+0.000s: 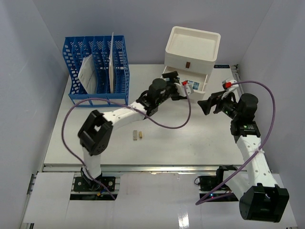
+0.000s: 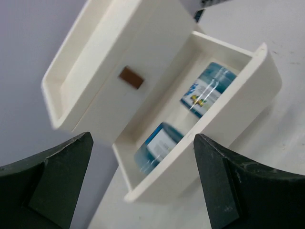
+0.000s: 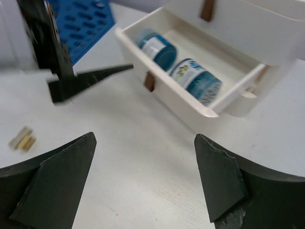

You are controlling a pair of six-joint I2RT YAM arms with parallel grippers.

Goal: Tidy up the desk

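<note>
**Lower drawer open, both grippers empty**

- The desk (image 1: 190, 138), a white matte tabletop, spans the whole workspace. Both arms are bolted at its near edge.
- A white drawer box (image 1: 193, 45) sits at the far edge, right of centre. Its lower drawer (image 2: 238, 100) is pulled out.
- Two blue-labelled jars lie on their sides in the drawer, one (image 2: 209, 88) deeper than the other (image 2: 155, 145).
- Left gripper (image 2: 143, 138): fingers spread wide and holding nothing, just in front of the drawer.
- Right gripper (image 3: 143, 138): fingers also wide apart and empty, near the drawer's right side and aimed at it.
- A blue file rack (image 1: 97, 67) stands at the far left with papers (image 1: 88, 71) in its slots.
- Two small tan pieces (image 1: 138, 135) lie side by side on the desk, left of centre and well apart from the drawer.
</note>
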